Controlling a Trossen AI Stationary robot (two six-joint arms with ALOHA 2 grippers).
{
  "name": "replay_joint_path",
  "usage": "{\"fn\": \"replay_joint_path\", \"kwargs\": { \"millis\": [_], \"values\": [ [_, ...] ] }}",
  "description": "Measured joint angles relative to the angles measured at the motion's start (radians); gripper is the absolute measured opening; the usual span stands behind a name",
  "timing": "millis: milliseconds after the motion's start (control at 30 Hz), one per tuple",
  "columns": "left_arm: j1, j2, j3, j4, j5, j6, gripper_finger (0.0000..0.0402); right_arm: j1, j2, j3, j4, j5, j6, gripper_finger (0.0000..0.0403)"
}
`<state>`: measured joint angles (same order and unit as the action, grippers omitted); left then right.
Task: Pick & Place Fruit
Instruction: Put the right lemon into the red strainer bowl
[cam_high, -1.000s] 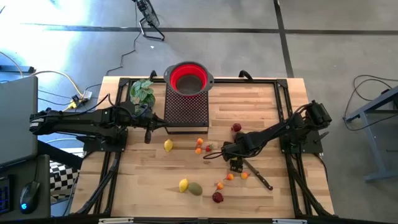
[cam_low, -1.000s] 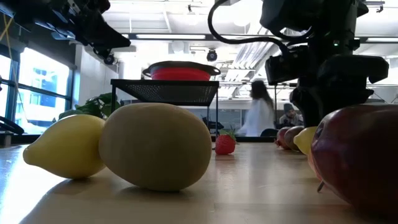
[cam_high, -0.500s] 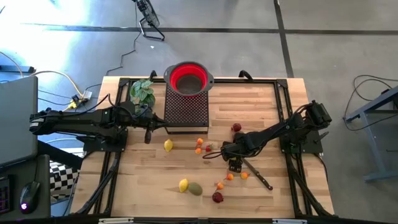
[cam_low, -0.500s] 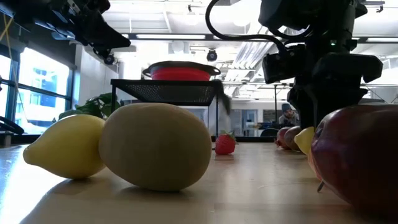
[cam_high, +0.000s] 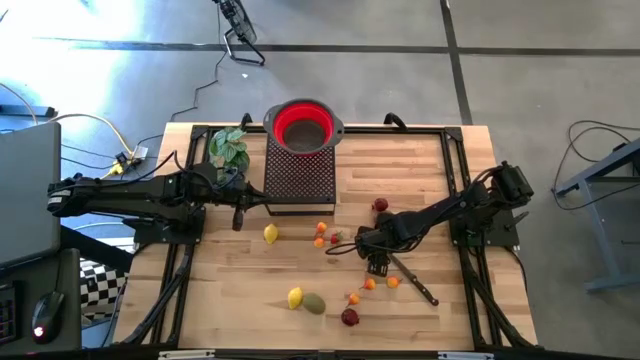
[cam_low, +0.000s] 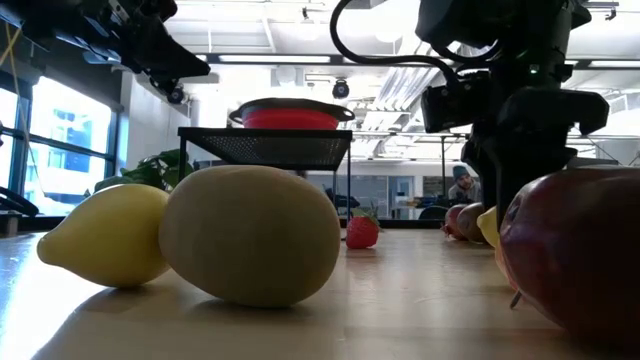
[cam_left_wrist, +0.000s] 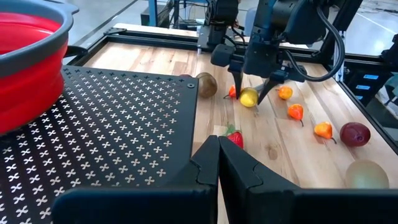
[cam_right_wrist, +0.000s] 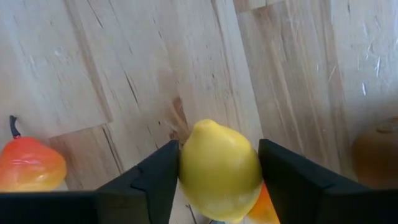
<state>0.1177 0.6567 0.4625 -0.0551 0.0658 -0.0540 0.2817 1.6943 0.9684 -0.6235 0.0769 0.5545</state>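
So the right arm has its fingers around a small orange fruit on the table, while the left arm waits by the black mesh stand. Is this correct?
Not quite: the fruit between the right gripper fingers is a yellow lemon, not an orange one, as the right wrist view shows. The rest holds: the lemon is on the table, and the left gripper waits by the black mesh stand.

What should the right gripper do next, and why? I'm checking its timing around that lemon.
Probably finish closing, then lift. The right gripper sits low over the table with a yellow lemon between its fingers, both pads already at its sides. The lemon looks to rest on the wood, so a firm grip should come before any lift.
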Motion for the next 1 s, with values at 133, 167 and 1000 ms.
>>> {"fn": "replay_joint_path", "kwargs": {
  "millis": [133, 167, 1000],
  "values": [
    [0.0, 0.0, 0.0, 0.0, 0.0, 0.0, 0.0, 0.0, 0.0, 0.0, 0.0, -0.003, 0.0, 0.0192],
    [0.0, 0.0, 0.0, 0.0, 0.0, 0.0, 0.0, 0.0, 0.0, 0.0, 0.0, -0.003, 0.0, 0.0194],
    [0.0, 0.0, 0.0, 0.001, 0.0, 0.0, 0.0, 0.0, -0.001, 0.0, 0.029, -0.063, 0.0, 0.0137]
  ]
}}
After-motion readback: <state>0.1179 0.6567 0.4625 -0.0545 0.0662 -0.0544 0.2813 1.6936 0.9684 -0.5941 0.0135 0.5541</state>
